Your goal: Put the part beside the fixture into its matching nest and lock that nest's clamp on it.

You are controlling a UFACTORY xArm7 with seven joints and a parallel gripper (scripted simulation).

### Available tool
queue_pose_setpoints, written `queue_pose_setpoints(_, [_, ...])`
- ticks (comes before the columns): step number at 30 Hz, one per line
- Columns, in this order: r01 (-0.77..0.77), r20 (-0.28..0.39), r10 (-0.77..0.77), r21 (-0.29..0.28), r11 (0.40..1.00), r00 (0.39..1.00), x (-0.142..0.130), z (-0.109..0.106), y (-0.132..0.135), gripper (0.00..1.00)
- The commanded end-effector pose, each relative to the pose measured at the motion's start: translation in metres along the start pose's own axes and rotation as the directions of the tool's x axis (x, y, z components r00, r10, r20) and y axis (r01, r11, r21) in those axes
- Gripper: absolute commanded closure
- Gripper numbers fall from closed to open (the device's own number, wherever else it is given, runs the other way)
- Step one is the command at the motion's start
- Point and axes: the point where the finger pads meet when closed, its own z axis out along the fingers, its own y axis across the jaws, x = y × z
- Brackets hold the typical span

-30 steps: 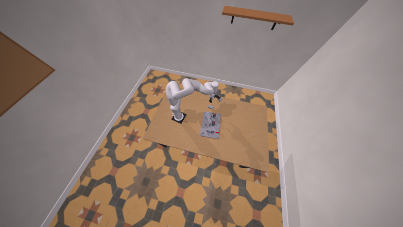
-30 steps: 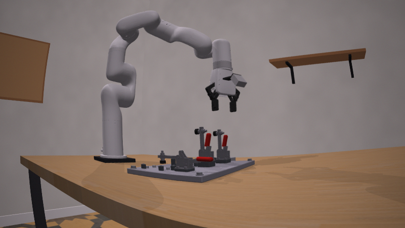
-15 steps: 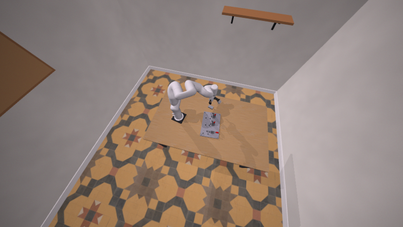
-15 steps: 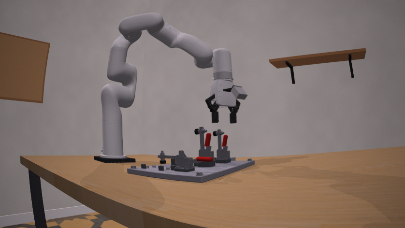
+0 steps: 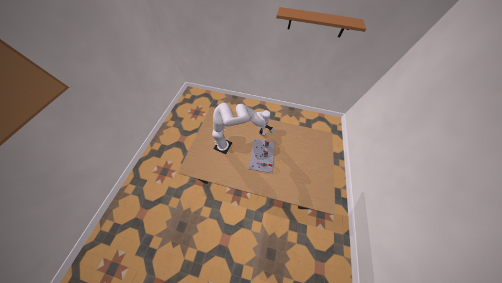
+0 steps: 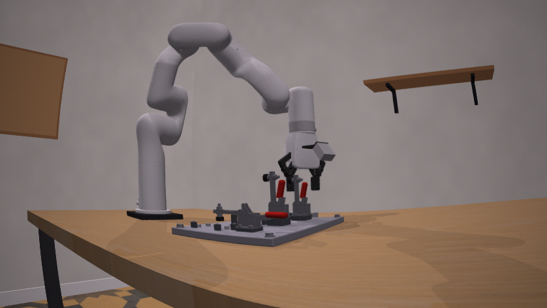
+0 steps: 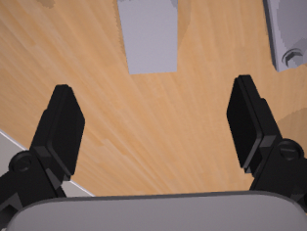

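on the wooden table [image 6: 382, 260], beside the far end of the grey fixture plate [image 6: 290, 233], the tool [image 6: 302, 185] hangs low with its fingers spread wide and nothing between them. in the wrist view the part [image 7: 152, 25], a plain grey rectangular block, lies flat on the table ahead of the open fingers, apart from them, with its long side pointing away from the camera; a corner of the fixture plate [image 7: 286, 14] with a bolt head shows at the upper right, near the part but not touching it. from the exterior view the part is hidden behind the fixture. on the plate, two clamps [image 6: 279, 191] nearer the tool stand with their red handles upright, and the third clamp [image 6: 245, 218] at the near end has its red handle [image 6: 276, 214] lying level. in the top view the tool [image 5: 266, 131] sits just past the plate's far edge [image 5: 261, 140], and the arm's black base plate [image 5: 228, 144] rests on the table to the side of the fixture.
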Motion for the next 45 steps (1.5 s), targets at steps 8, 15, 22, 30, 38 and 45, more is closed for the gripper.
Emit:
queue_pose_setpoints(8, [-0.001, -0.007, 0.001, 0.004, 1.0, 1.0, 0.002, 0.029, -0.002, 0.0])
queue_pose_setpoints(15, [-0.001, -0.007, 0.001, 0.004, 1.0, 1.0, 0.003, 0.04, -0.002, 0.0])
queue_pose_setpoints(22, [-0.001, -0.007, 0.001, 0.004, 1.0, 1.0, 0.003, 0.042, -0.002, 0.0])
queue_pose_setpoints(30, [-0.001, -0.007, 0.001, 0.004, 1.0, 1.0, 0.003, 0.042, -0.002, 0.0])
queue_pose_setpoints(38, [-0.001, -0.007, 0.001, 0.004, 1.0, 1.0, 0.003, 0.042, -0.002, 0.0])
queue_pose_setpoints(45, [-0.001, -0.007, 0.001, 0.004, 1.0, 1.0, 0.003, 0.045, -0.002, 0.0])
